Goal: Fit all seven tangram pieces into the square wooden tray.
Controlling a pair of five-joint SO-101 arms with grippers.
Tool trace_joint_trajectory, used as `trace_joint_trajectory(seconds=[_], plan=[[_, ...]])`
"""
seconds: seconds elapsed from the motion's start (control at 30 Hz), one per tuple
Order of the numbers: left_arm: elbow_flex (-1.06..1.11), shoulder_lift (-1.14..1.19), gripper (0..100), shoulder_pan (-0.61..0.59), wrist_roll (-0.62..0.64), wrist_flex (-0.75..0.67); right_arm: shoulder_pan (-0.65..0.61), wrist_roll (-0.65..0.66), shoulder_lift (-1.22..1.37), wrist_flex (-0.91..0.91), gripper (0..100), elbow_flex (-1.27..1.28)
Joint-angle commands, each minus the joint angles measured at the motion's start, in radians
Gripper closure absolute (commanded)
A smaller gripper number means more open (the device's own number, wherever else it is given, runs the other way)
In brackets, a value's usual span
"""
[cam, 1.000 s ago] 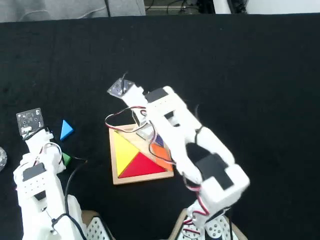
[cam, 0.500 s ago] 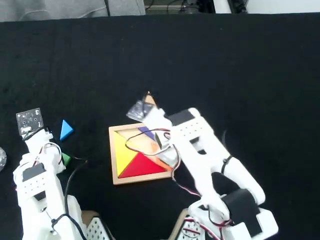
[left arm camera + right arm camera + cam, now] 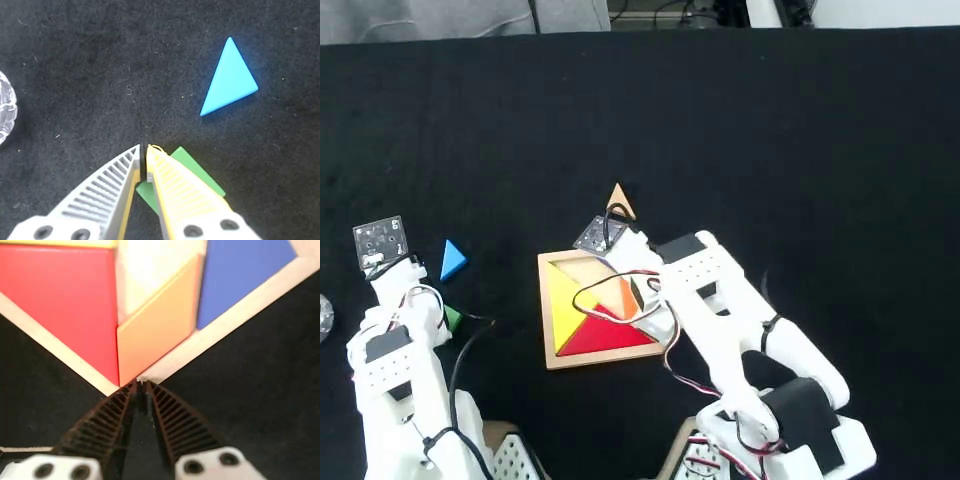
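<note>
With jaws clenched empty, the right gripper [image 3: 140, 387] is set at the rim of the mid-worktop tray [image 3: 240, 305] beside the orange piece [image 3: 160, 330], seemingly to seat it, while the green piece [image 3: 200, 172] is covered by the shut, empty left gripper [image 3: 145, 152] near the worktop's left edge.

Right arm drawn back toward the lower right of the high view.

The right arm [image 3: 720, 310] is pulled in from its long stretch across the tray [image 3: 548, 310]. Its wrist, earlier placed above the left part of the tray's top edge, is now found just at the tray's upper right corner, and its elbow is set lower, nearer the lower right of the frame. A tan triangle [image 3: 618, 203], covered a second ago, is now seen whole on the black cloth [image 3: 820, 150] just above that corner. More of the tray's pale upper floor is uncovered.
</note>
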Motion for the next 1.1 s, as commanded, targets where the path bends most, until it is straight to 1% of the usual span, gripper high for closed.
trace_joint_trajectory(seconds=[0.0,0.1,0.2,0.27,0.4,0.6,0.7,0.87,1.07], plan=[[-0.042,-0.012,97,0.008,-0.005,0.002,-0.028,-0.011,-0.076,0.006,98.7,-0.031],[-0.042,-0.012,97,0.008,-0.005,0.002,-0.028,-0.011,-0.165,0.074,98.7,-0.091],[-0.042,-0.012,97,0.012,-0.005,0.002,-0.034,-0.063,-0.268,0.063,98.7,-0.143],[-0.042,-0.012,97,0.012,-0.005,0.002,-0.035,-0.109,-0.268,0.055,98.7,-0.185],[-0.042,-0.012,97,0.013,-0.005,0.002,-0.044,-0.195,-0.117,0.058,98.8,-0.285],[-0.042,-0.012,97,0.012,-0.005,0.002,-0.120,-0.212,0.173,0.051,98.8,-0.403],[-0.042,-0.012,97,0.012,-0.005,0.002,-0.144,-0.212,0.216,0.046,98.8,-0.420],[-0.042,-0.012,97,0.013,-0.005,0.002,-0.138,-0.213,0.239,-0.025,98.8,-0.394],[-0.042,-0.012,97,0.010,-0.005,0.002,-0.138,-0.213,0.297,-0.049,98.8,-0.390]])
